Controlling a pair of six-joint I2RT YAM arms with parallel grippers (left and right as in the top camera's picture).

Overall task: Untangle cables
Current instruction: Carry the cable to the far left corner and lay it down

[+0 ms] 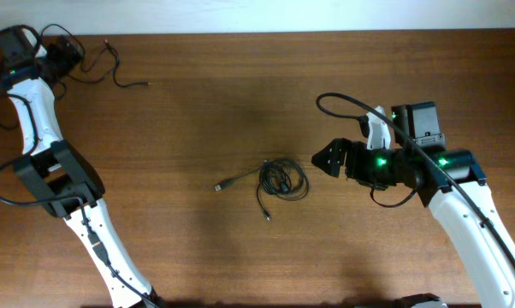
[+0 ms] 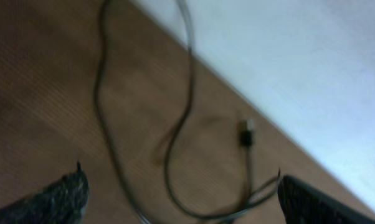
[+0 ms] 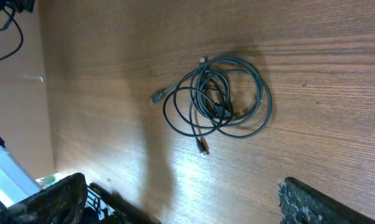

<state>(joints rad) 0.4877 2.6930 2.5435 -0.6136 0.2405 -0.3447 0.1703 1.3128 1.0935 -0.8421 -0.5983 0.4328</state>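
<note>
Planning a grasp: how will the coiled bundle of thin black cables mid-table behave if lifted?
Probably floppy: the coiled bundle of thin black cables lies in loose loops, so it likely sags, plug ends trailing. Thin strands suggest light; a push probably slides it whole.

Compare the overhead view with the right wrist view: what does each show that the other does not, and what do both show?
Only overhead: both arms in part, the left gripper near the table's edge beside a loose cable, and the right gripper next to the coiled bundle. Only right wrist: the overlapping loops and plug ends close up, framed by its own fingers. Both: the coiled bundle on the wooden table.
</note>
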